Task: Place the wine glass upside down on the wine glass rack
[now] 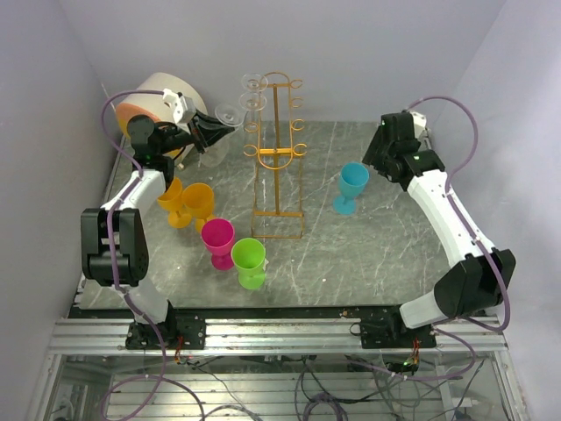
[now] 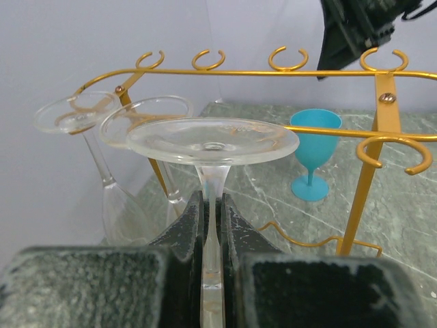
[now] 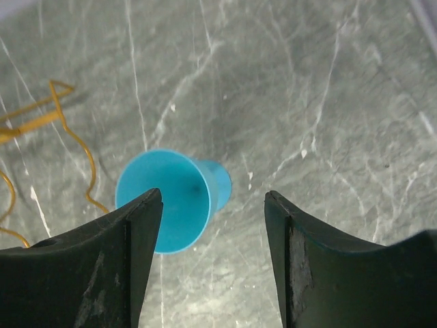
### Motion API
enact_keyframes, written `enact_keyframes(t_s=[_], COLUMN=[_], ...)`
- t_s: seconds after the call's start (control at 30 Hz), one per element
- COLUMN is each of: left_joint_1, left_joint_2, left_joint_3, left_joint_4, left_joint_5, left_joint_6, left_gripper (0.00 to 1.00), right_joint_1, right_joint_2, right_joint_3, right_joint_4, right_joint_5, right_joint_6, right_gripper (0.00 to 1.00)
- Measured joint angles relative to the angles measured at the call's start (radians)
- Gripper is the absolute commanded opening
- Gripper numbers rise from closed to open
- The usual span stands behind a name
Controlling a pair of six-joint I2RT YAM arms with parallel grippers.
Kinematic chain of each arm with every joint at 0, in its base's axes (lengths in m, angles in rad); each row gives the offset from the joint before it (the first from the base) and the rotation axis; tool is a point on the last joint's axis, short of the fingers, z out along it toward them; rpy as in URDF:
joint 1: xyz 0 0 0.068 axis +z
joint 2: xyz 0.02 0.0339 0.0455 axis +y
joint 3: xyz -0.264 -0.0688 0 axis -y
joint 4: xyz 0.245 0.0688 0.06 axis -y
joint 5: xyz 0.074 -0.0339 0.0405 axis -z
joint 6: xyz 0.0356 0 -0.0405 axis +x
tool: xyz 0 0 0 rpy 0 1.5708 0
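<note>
My left gripper (image 1: 213, 130) (image 2: 212, 203) is shut on the stem of a clear wine glass (image 2: 212, 141), held upside down with its round foot (image 1: 228, 114) on top. The foot is close to the upper left side of the orange-gold wire rack (image 1: 277, 158) (image 2: 382, 116), just below its ring hooks. Two other clear glasses (image 1: 254, 84) (image 2: 75, 113) hang upside down on the rack's left side. The held glass's bowl is hidden below my fingers. My right gripper (image 1: 380, 158) (image 3: 213, 199) is open and empty above a blue goblet (image 1: 352, 186) (image 3: 171, 199).
Orange (image 1: 173, 203), yellow (image 1: 199, 206), pink (image 1: 217, 241) and green (image 1: 249, 262) goblets stand left of the rack's base. A cream drum with an orange face (image 1: 158, 98) sits at the back left corner. White walls close in the back and sides.
</note>
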Motion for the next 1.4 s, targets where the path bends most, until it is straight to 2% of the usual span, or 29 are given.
enact_keyframes(t_s=[0.43,0.93,1.4], left_joint_1=[-0.011,-0.055,-0.063], left_joint_2=[0.000,0.002,0.087], left_joint_3=[-0.006,-0.005,0.043], left_joint_4=[0.074,0.072,0.047], left_joint_5=[0.033,0.046,0.047], left_joint_6=[-0.045,-0.047,-0.040], left_gripper=[0.07,0.07,0.07], right_joint_1=[-0.001,-0.007,-0.013], right_joint_2=[0.043,0.053,0.047], right_joint_3=[-0.125,-0.160,-0.175], right_joint_4=[0.037,0.088,0.097], right_joint_5=[-0.080,-0.123,-0.128], right_joint_6=[0.001,0.001,0.001], right_gripper=[0.58,0.58,0.58])
